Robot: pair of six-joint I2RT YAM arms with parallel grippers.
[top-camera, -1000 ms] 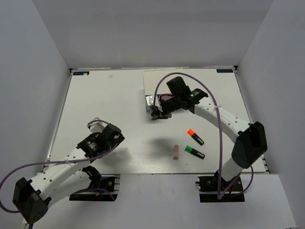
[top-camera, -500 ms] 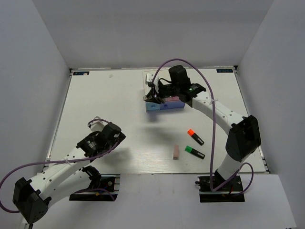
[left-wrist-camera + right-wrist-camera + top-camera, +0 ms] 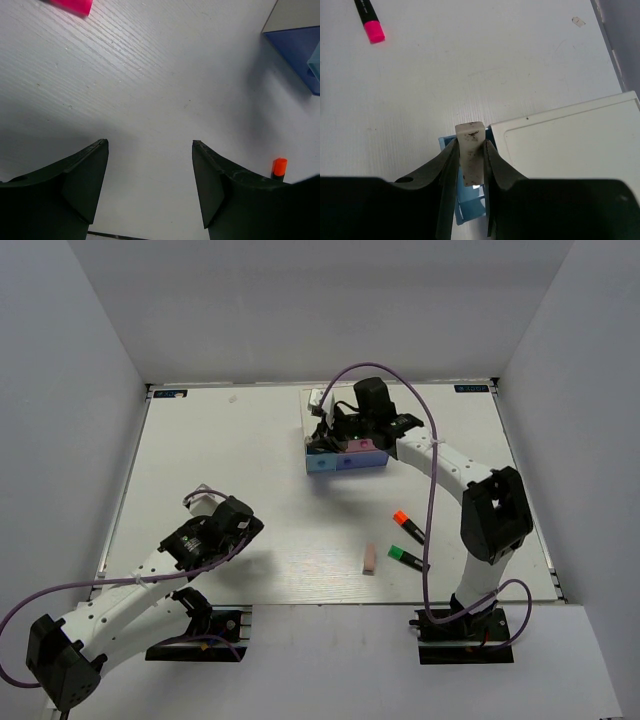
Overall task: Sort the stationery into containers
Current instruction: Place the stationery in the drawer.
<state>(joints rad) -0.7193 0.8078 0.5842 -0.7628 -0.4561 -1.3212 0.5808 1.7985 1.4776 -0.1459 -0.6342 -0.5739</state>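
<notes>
My right gripper (image 3: pixel 471 147) is shut on a grey-white eraser block (image 3: pixel 470 132) with dark specks. It holds the block above the open light blue drawer (image 3: pixel 469 207), beside the box's white top (image 3: pixel 570 140). In the top view the right gripper (image 3: pixel 322 432) is over the left end of the drawer box (image 3: pixel 345 462). An orange-red capped highlighter (image 3: pixel 409 527), a green capped one (image 3: pixel 408 559) and a pinkish-beige eraser (image 3: pixel 369 559) lie on the table. A pink capped highlighter (image 3: pixel 370 22) lies further off. My left gripper (image 3: pixel 149 145) is open and empty above the table (image 3: pixel 245 528).
The table is walled by grey panels at the back and sides. In the left wrist view the pink cap (image 3: pixel 72 5) lies ahead to the left, the box's blue side (image 3: pixel 295 50) to the right, and the orange-red cap (image 3: pixel 279 166) by my right finger.
My right gripper has carried the eraser from in front of the box away from me to above the open light blue drawer. The left arm has hardly moved.
</notes>
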